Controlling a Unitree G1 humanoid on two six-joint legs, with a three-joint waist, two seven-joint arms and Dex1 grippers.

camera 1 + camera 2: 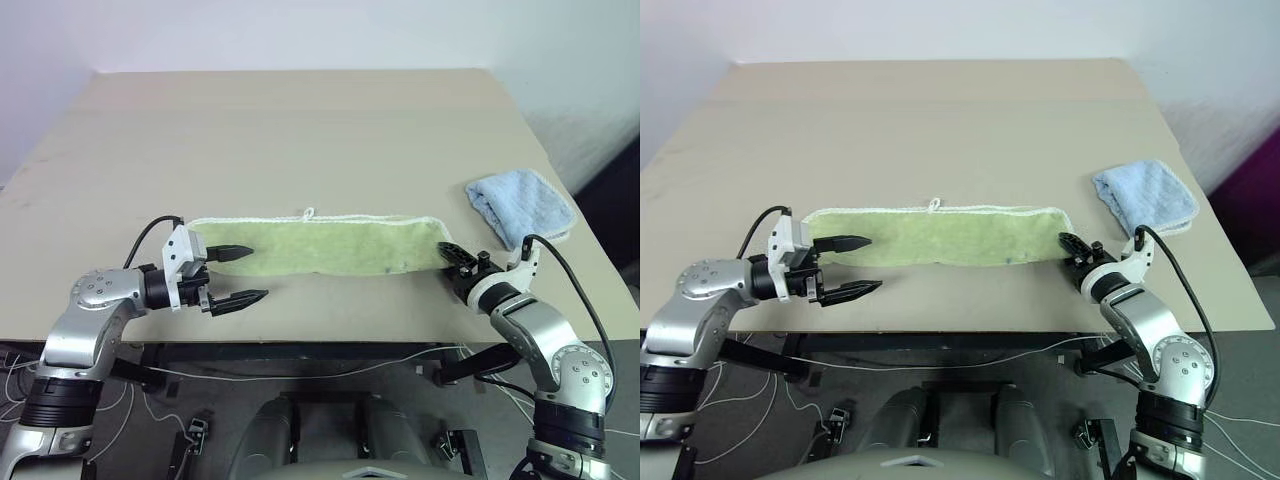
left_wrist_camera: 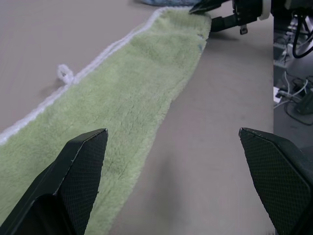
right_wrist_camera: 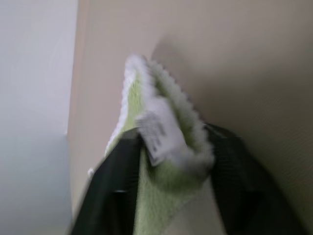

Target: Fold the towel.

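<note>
The light green towel [image 1: 320,245] lies as a long narrow strip across the near part of the table [image 1: 300,130], white edging and a small loop [image 1: 308,212] on its far side. My left gripper [image 1: 258,272] is open at the strip's left end, one finger over the cloth and the other over bare table nearer the front edge. My right gripper [image 1: 449,256] is at the strip's right end. In the right wrist view its two fingers press on either side of the towel's [image 3: 161,142] end, where a white tag shows.
A smaller light blue towel [image 1: 522,205] lies crumpled near the table's right edge, just beyond my right gripper. The table's front edge runs close under both grippers. Cables hang below the table.
</note>
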